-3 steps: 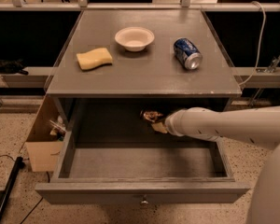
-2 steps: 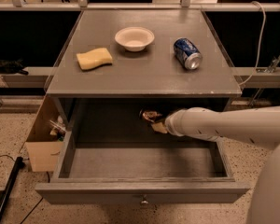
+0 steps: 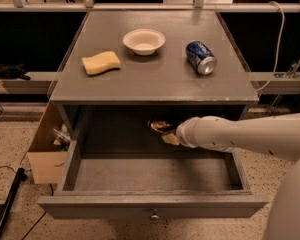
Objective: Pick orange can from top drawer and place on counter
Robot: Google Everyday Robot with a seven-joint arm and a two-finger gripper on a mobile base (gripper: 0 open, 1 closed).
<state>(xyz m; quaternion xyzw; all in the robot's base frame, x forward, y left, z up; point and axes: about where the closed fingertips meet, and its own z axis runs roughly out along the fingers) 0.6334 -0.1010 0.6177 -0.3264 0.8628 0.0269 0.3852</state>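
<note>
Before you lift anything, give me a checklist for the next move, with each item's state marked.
1. Top drawer pulled open: ok.
2. Orange can in view at the back of the drawer: ok.
3. Tool deep inside the drawer, right at the can: ok.
4. Secure hold on the can: cannot tell.
5. Bare patch on the counter in front of the sponge, bowl and blue can: ok.

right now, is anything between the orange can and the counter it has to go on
Yes: the orange can, with the gripper at it, sits at the back of the top drawer under the counter, whose front edge overhangs it.
</note>
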